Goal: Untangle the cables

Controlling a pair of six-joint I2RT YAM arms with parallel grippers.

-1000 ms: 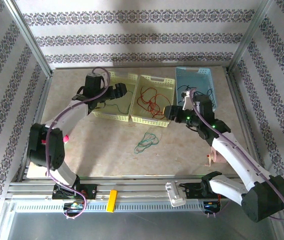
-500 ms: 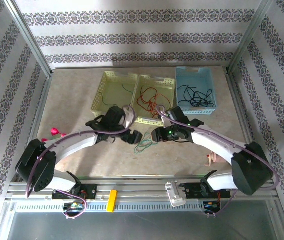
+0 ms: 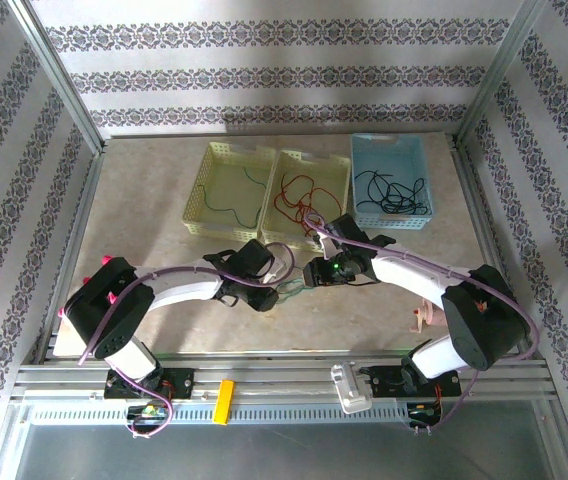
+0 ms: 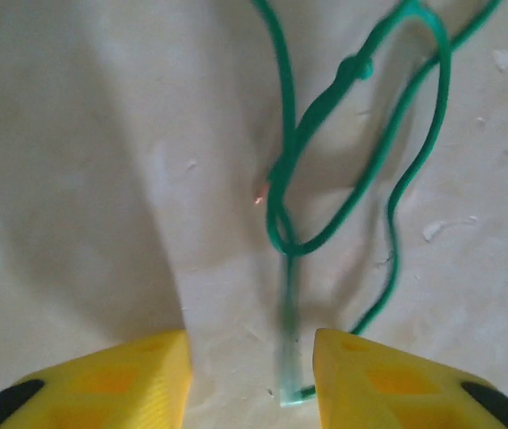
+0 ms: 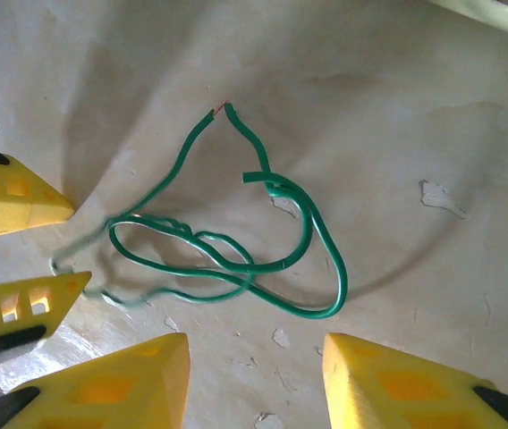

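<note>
A tangled green cable [image 3: 291, 289] lies on the table between both grippers. My left gripper [image 3: 266, 297] is open just left of it; in the left wrist view its yellow fingers [image 4: 102, 380] straddle a blurred end of the green cable [image 4: 325, 152]. My right gripper [image 3: 312, 275] is open just right of it; the green cable [image 5: 236, 264] lies ahead of its fingers [image 5: 406, 384], untouched. Red cables [image 3: 299, 198] lie in the middle yellow basket [image 3: 311, 157]. Black cables [image 3: 391, 190] lie in the blue basket [image 3: 389, 140].
A left yellow basket [image 3: 196, 205] holds a thin green wire [image 3: 247, 180]. The left gripper's fingers [image 5: 12, 201] show at the left of the right wrist view. A pink object [image 3: 421, 320] lies on the table at the right.
Both arms have swung down from the baskets to the table middle. They now meet low at the green cable, one on each side.
</note>
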